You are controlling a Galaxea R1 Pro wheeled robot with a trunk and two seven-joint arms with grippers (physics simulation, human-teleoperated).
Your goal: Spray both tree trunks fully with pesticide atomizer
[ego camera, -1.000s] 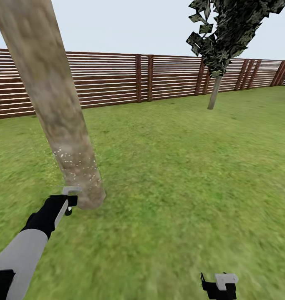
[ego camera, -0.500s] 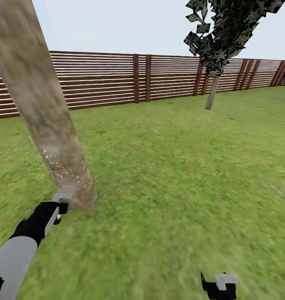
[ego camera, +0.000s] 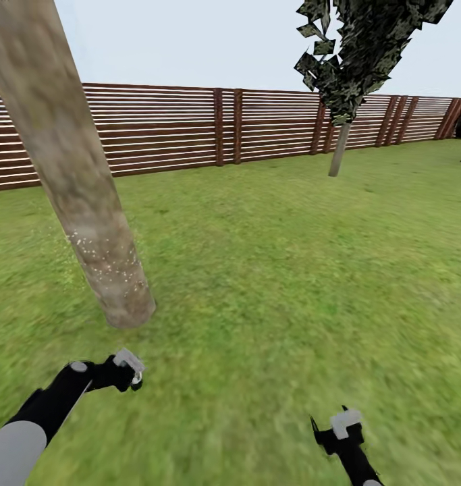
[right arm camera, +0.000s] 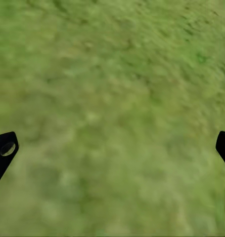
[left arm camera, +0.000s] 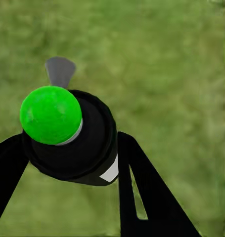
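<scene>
You have two trees in the head view: one thick pale trunk [ego camera: 88, 223] close ahead on your left, flecked with white specks low down, and a second, thinner trunk [ego camera: 338, 150] far off near the brown slat fence [ego camera: 190, 128], under a dark leafy crown [ego camera: 365, 47]. Your left gripper [ego camera: 125, 370] hangs over the grass [ego camera: 270, 270], near the base of the near trunk but apart from it, and its two black fingers [left arm camera: 142, 192] pinch one pesticide atomizer [left arm camera: 72, 136], a black bottle with a bright green cap. Your right gripper [ego camera: 338, 432] holds nothing; its two fingertips [right arm camera: 3, 150] stand spread wide over bare grass.
</scene>
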